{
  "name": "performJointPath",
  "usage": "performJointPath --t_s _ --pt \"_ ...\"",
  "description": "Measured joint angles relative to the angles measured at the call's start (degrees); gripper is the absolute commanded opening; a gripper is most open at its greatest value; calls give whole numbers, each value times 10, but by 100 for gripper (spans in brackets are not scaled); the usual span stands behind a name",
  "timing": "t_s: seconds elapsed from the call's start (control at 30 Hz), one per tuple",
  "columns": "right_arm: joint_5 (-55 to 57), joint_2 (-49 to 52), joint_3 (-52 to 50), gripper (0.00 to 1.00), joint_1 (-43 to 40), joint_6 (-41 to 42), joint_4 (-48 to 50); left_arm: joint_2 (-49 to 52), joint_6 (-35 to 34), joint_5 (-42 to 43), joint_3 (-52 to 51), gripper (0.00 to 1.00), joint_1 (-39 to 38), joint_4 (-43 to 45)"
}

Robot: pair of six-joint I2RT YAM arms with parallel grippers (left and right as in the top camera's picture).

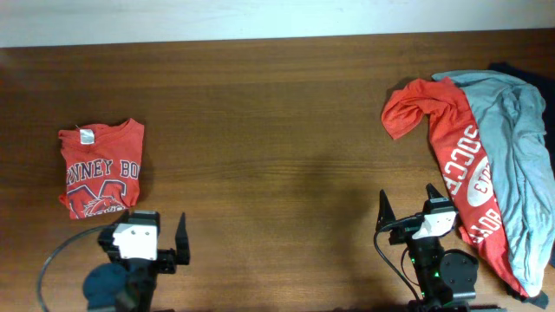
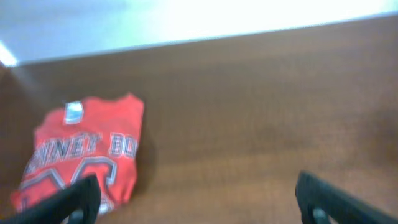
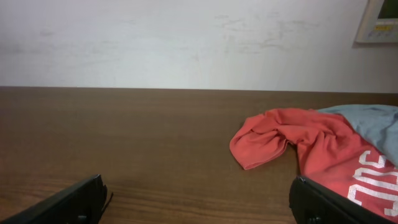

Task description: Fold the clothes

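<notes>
Both of my hands are raised well above the bench at its near edge, and both are empty. My left hand is by the near left corner with its jaws spread wide, bare brown wood between them. My right hand is towards the near right corner, just as wide open and gripping nothing.

Just past my left hand, a little to its left, lies the orange-red T-shirt. It is folded into a neat, flat rectangle with its white-grey lettering and graphic facing up, and a small white neck label shows at its far edge. Its near edge is just beside my left hand; I cannot tell whether they touch.

Close on the right of my right hand the unfolded heap begins. The red shirt runs in a long rumpled strip from the near right corner away towards the far edge, its white "SOCCE" letters running along the strip. At its far end a bunched part of the red cloth spreads left towards the middle of the bench. The grey-blue shirt lies draped over the red one's right side, along the right edge of the bench, loose and creased.

The wood between the folded T-shirt and the heap is bare. Beyond the far edge stands a pale wall.
</notes>
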Motion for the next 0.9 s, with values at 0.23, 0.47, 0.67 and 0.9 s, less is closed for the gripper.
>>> performJointPath --t_s 0.23,0.47,0.67,0.9 --pt "0 0 0 99 0 0 0 -78 0 44 -189 100 -8 298" --pt "0 0 0 99 0 0 0 -81 0 48 -236 100 -8 315" --pt "0 0 0 99 0 0 0 -81 0 48 -236 99 -11 315" --pt "0 0 0 99 0 0 0 -81 0 48 -236 100 -46 315"
